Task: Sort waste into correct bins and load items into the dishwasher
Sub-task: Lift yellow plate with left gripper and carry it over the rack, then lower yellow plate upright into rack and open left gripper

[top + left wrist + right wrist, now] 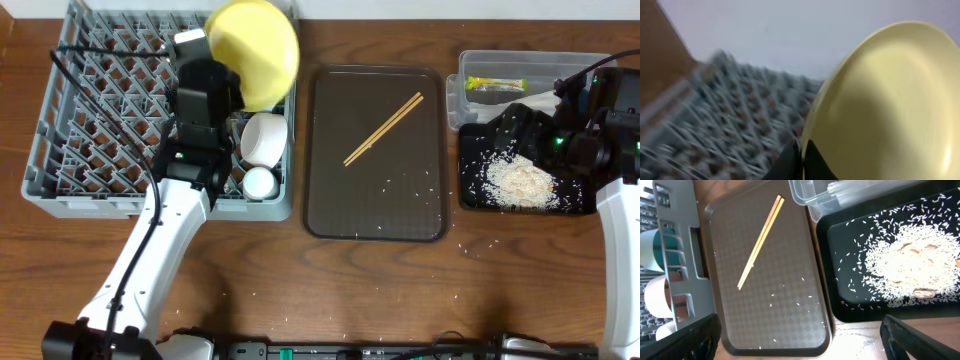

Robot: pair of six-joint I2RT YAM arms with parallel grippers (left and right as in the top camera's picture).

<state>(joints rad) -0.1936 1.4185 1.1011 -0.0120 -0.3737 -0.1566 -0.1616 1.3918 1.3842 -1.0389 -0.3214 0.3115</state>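
- The yellow plate [258,50] stands on edge above the far right corner of the grey dish rack [100,110]. My left gripper [801,159] is clenched on its rim.
- Under it, the white bowl [265,135] and the small white cup [260,183] sit along the rack's right edge, with open pegs running leftward.
- My right gripper [800,342] hangs with fingers spread wide over the seam between the brown serving tray [375,190] and the black tray [475,195] of rice [520,182].
- The chopsticks [384,128] lie slantwise on the brown tray, apart from every rim.
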